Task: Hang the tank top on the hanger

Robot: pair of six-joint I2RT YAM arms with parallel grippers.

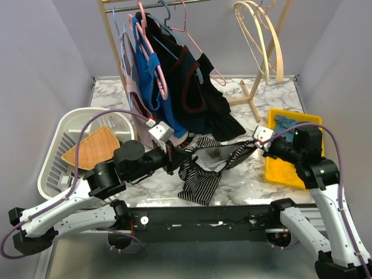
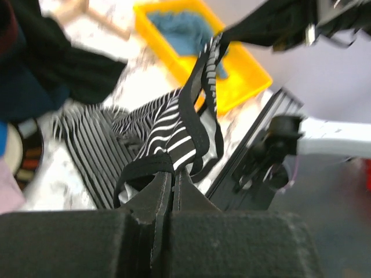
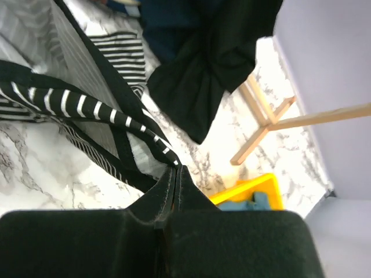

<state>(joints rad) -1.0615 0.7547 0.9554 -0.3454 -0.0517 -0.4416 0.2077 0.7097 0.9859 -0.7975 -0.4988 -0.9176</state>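
The striped tank top (image 1: pixel 204 170) hangs stretched between my two grippers above the marble table, its lower part drooping onto the surface. My left gripper (image 1: pixel 174 156) is shut on its black strap (image 2: pixel 174 165). My right gripper (image 1: pixel 256 146) is shut on its other striped edge (image 3: pixel 168 155). The tank top takes up part of the left wrist view (image 2: pixel 174 124) and the right wrist view (image 3: pixel 87 98). The cream wooden hanger (image 1: pixel 258 35) hangs on the rail at the back right, well away from both grippers.
A wooden clothes rack (image 1: pixel 256 93) stands at the back with pink hangers (image 1: pixel 192 35), a teal-blue cloth (image 1: pixel 152 75) and a black garment (image 1: pixel 203 99). A yellow tray (image 1: pixel 282 168) with blue cloth is at the right. A white basket (image 1: pixel 70 139) is at the left.
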